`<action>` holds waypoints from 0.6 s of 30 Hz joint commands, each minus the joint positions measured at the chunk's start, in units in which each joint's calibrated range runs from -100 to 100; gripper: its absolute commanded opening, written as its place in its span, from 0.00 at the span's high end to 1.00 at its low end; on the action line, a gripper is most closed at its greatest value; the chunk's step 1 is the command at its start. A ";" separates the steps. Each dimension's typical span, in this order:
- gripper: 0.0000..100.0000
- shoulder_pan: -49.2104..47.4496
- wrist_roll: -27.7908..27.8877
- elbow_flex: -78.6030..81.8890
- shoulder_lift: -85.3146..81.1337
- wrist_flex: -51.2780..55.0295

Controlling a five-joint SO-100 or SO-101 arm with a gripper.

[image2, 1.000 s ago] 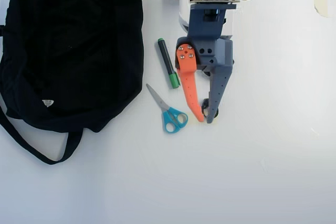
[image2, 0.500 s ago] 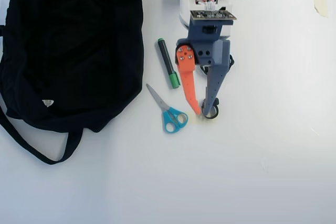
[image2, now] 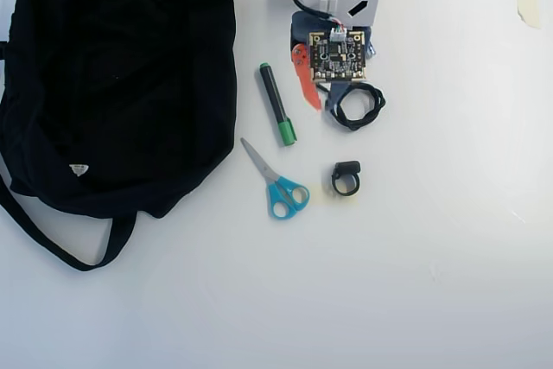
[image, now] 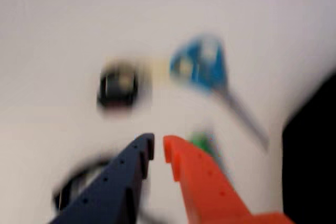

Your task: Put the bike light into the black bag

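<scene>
bike light (image2: 346,181) lies on table beside scissors (image2: 278,183), ungrasped. gripper (image: 158,148) nearly closed, empty. black bag (image2: 117,84) well apart; pickup and drop remain.

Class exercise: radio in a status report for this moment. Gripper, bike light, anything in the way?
Gripper nearly shut, empty. Bike light loose on table, outside bag. Scissors and marker lie between them.

The light (image2: 346,180), tiny and black with a blocky head on a round strap loop, lies flat on the tabletop (image2: 432,257). The bag (image2: 121,75), large, floppy black fabric, lies slumped well apart at the overhead view's left, its strap trailing below.
</scene>
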 commanded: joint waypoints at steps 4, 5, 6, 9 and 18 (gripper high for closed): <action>0.98 -0.09 2.93 -1.34 -4.60 11.74; 0.98 -0.09 3.98 -0.98 -5.35 12.86; 0.98 -0.01 4.71 -0.71 -6.01 13.72; 0.98 -0.09 6.76 -0.53 -7.01 14.58; 0.98 -0.16 13.84 0.19 -5.68 10.10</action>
